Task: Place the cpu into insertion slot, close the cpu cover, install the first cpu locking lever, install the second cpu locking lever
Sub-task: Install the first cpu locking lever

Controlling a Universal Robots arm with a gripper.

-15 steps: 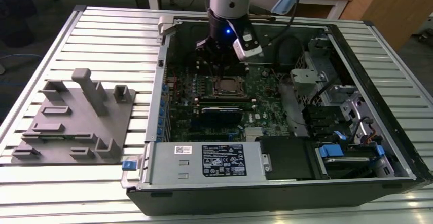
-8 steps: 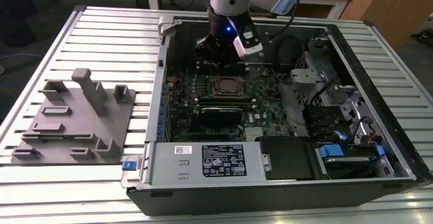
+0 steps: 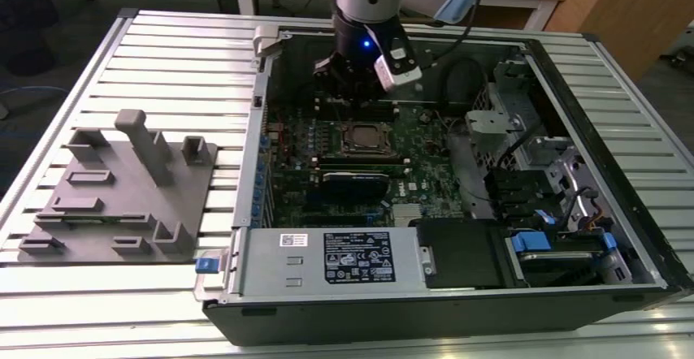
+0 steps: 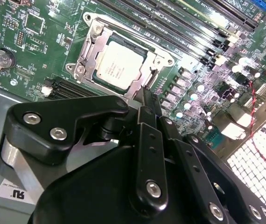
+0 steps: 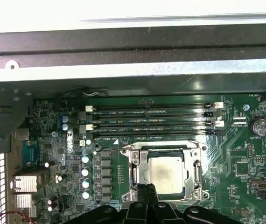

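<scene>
We found the chip [image 4: 115,65] seated in the socket [image 3: 369,138], with the cover [image 5: 139,161] lying down around it. Our gripper [image 4: 146,97], pinched narrow and empty, hung at the socket's edge. Whether the cover was locked down, we couldn't tell.

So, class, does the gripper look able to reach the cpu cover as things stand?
Probably yes: in the second wrist view the gripper sits right at the edge of the cpu cover, with nothing standing between them.
</scene>
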